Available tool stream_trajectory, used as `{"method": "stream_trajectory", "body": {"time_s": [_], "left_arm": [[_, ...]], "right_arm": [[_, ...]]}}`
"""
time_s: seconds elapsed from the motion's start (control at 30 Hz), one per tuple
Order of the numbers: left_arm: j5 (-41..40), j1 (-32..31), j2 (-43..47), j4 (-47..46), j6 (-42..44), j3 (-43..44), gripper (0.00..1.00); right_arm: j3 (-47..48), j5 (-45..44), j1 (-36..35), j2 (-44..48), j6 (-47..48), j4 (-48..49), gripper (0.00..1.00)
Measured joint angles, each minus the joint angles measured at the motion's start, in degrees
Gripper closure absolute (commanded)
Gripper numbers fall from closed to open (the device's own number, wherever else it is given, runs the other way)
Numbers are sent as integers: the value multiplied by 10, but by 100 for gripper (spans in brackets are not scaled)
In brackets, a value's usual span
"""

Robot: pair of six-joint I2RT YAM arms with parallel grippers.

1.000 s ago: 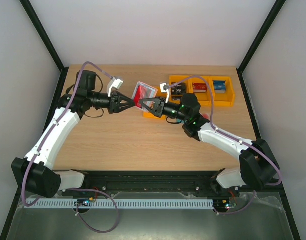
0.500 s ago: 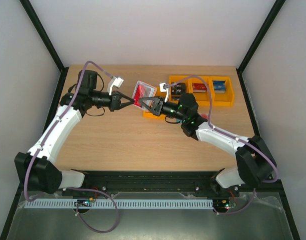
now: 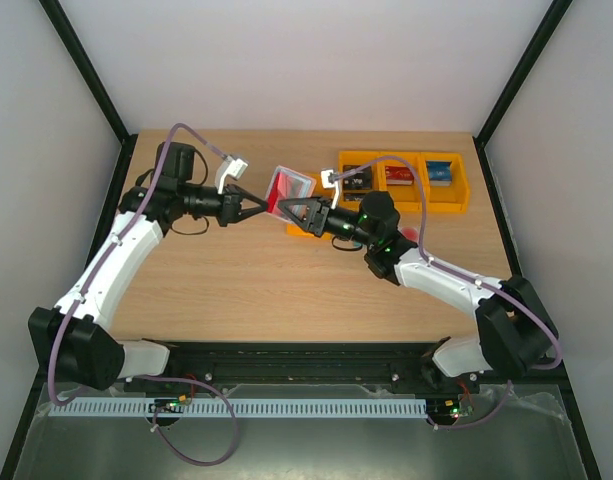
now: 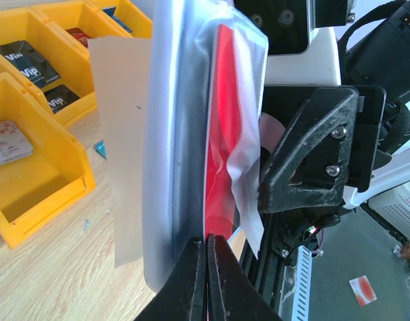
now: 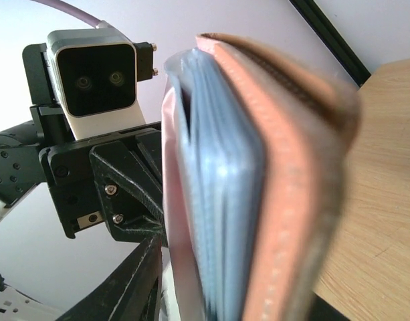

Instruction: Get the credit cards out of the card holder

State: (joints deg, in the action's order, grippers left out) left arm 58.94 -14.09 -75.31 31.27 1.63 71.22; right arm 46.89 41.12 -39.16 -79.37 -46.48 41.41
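Observation:
The pinkish-brown card holder (image 3: 287, 187) is held up in the air between my two grippers. My right gripper (image 3: 293, 210) is opening around it from the right. In the right wrist view the holder's leather cover (image 5: 295, 174) and its blue-grey inner sleeves (image 5: 221, 200) fill the frame, with one finger (image 5: 139, 281) beside them. My left gripper (image 3: 263, 205) is shut on the lower edge of the red card (image 4: 226, 127), which sticks out of the holder's clear sleeve (image 4: 174, 134). Its fingertips (image 4: 208, 249) are pressed together on that edge. I cannot make out the light blue-grey card.
Orange bins (image 3: 401, 182) stand at the back right of the table, with small cards in them; they also show in the left wrist view (image 4: 41, 167). A small teal scrap (image 4: 99, 148) lies on the wood beside the bins. The table's near rail runs below the arms.
The right gripper has kept the card holder in about the same place. The left gripper's tips now sit at the holder's edge.

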Motion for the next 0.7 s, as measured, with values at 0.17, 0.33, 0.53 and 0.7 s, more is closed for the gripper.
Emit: {"method": "stream_trajectory", "body": {"time_s": [0.17, 0.33, 0.53, 0.7], "left_arm": [[1, 10, 0, 18, 19, 1, 98], [2, 13, 0, 38, 38, 5, 98], [10, 20, 6, 61, 65, 12, 98], [27, 19, 7, 71, 76, 12, 80]], "right_arm": [[-8, 7, 6, 9, 1, 0, 69], [-8, 17, 10, 10, 1, 0, 81], [-8, 28, 13, 10, 2, 0, 98], [-8, 43, 14, 9, -3, 3, 98]]}}
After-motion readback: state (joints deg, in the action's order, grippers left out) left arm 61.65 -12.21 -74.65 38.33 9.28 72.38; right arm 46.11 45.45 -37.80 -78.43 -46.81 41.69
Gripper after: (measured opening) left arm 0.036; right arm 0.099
